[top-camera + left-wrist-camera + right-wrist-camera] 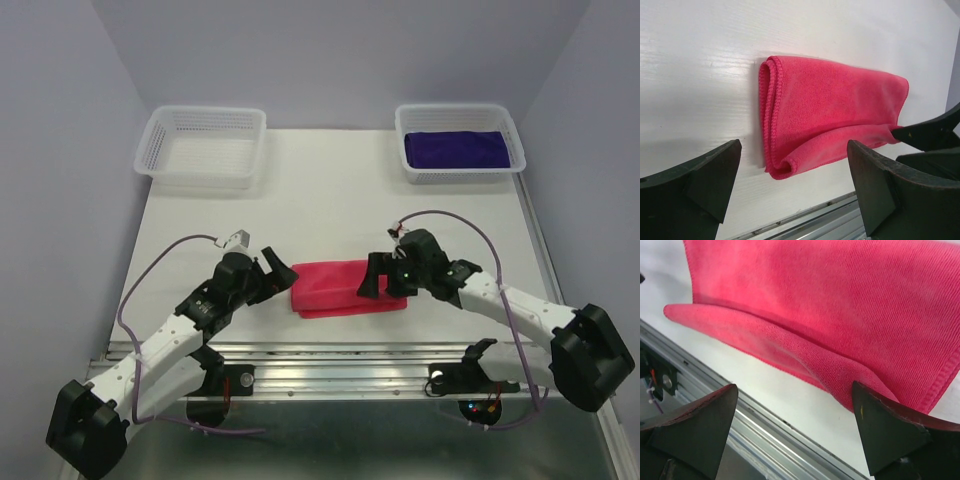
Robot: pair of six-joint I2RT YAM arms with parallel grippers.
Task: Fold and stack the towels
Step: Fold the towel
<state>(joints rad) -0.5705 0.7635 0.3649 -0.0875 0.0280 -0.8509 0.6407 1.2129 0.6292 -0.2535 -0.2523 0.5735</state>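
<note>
Pink towel (342, 286) lies folded into a flat rectangle on the white table (330, 215), centre, near the front rail (340, 355). Left wrist view: pink towel (830, 110) has its folded, stitched edge toward the left and its layers gape a bit at the near left corner. Right wrist view: pink towel (840, 300) has its near edge puffed up off the table in a soft ridge. Left gripper (280, 272) sits just beside the towel's left end, jaws spread wide, nothing held; in its own view, left gripper (794, 150), both fingers are apart from the cloth. Right gripper (372, 277) is over the towel's right end, jaws also wide, nothing clamped; right gripper (794, 387) straddles the near edge, and 1 finger is close to the right corner, contact unclear. Purple towel (462, 150) lies flat in the far right basket (465, 177), well apart from both arms. 2nd basket (195, 180) is at far left.
</note>
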